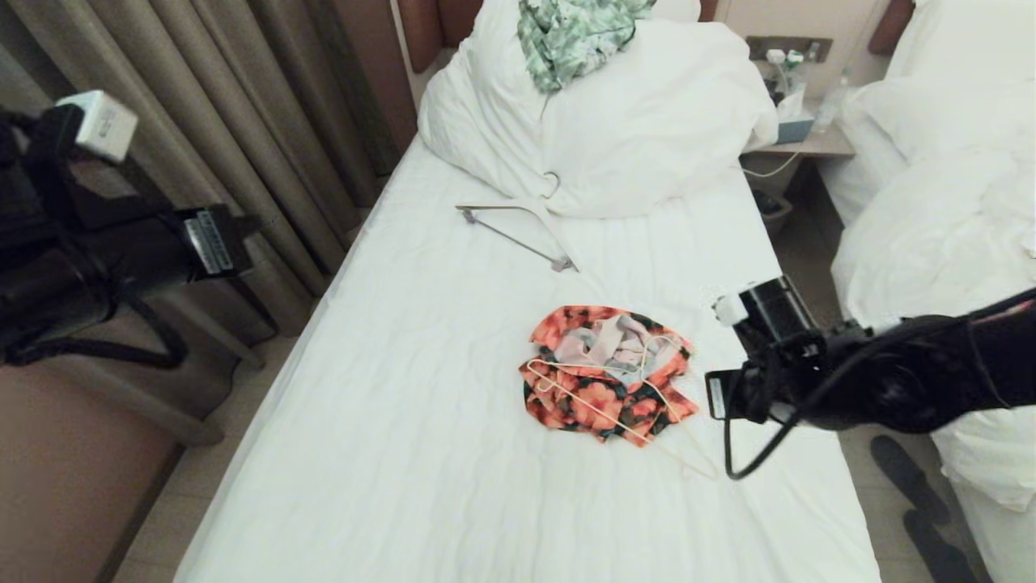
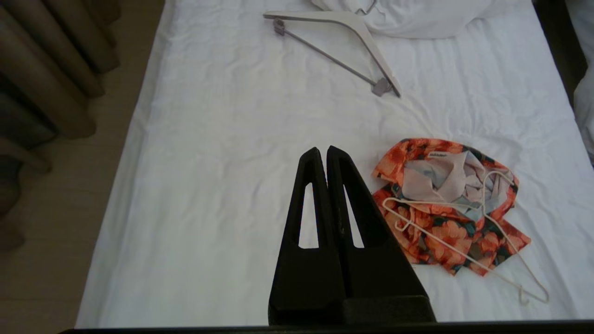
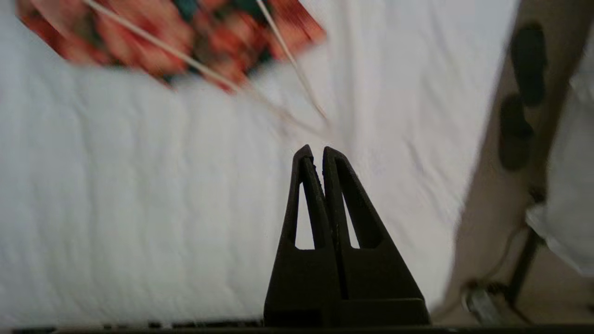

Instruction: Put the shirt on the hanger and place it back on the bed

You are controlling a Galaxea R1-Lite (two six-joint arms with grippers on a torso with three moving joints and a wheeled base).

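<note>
Shirt: the shirt lies in a crumpled heap on the bed, near the right edge. It has big orange flowers on dark green. Its pale inside shows at the top of the heap.
Hanger: the thin hanger lies on top of the shirt. One end sticks out past the cloth onto the sheet, on the side nearer the robot. The shirt is not hung on it.
Bed: the bed has a smooth white sheet. A big white pillow sits at the far end.
Left gripper: the left gripper is up in the air over the bed, to the left of the shirt. Its two fingers are pressed together. It holds nothing.
Right gripper: the right gripper is over the sheet near the right edge, close to the hanger end that sticks out. Its fingers are pressed together with nothing between them.
Other hanger: a thicker white hanger with a grey bar lies just in front of the pillow, well apart from the shirt.
Green cloth: a green and white cloth sits on top of the pillow.
Second bed: another bed with a rumpled white cover stands to the right.
Curtain: a brown curtain hangs on the left.
</note>
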